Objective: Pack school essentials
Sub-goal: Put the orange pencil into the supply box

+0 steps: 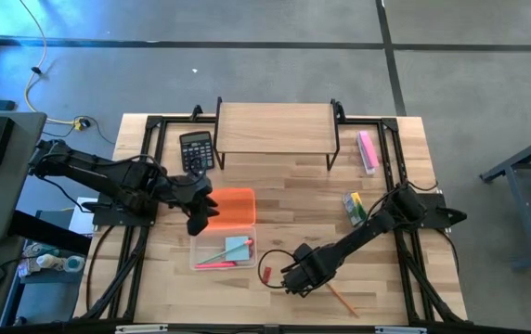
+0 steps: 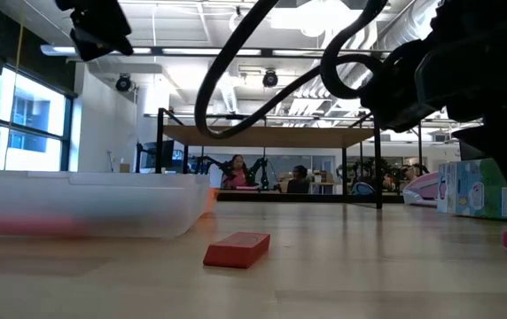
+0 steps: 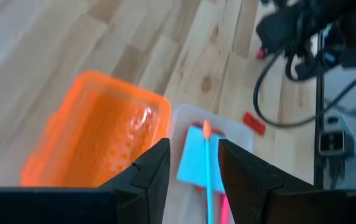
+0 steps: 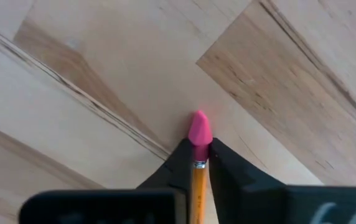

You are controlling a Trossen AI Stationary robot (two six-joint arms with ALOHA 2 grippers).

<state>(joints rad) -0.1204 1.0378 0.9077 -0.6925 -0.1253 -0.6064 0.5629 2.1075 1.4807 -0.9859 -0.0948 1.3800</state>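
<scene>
At the left of the desk (image 1: 275,190), the left tool (image 1: 198,215) hovers with its fingers (image 3: 147,177) parted and empty over the seam between the orange lid (image 1: 231,206) and the clear box (image 1: 224,250). Inside that box lie a blue notepad (image 3: 196,155) and a pencil (image 3: 209,168). Just right of the box, a small red eraser (image 2: 237,249) rests on the wood, not yet packed. Further right, the right tool (image 1: 295,278) is down at the desk, pinched onto an orange pencil (image 4: 198,186) close behind its pink eraser tip (image 4: 200,129). Gripped so near one end, the pencil could swing or slip on lifting. A crayon box (image 1: 355,208) waits near the right edge.
</scene>
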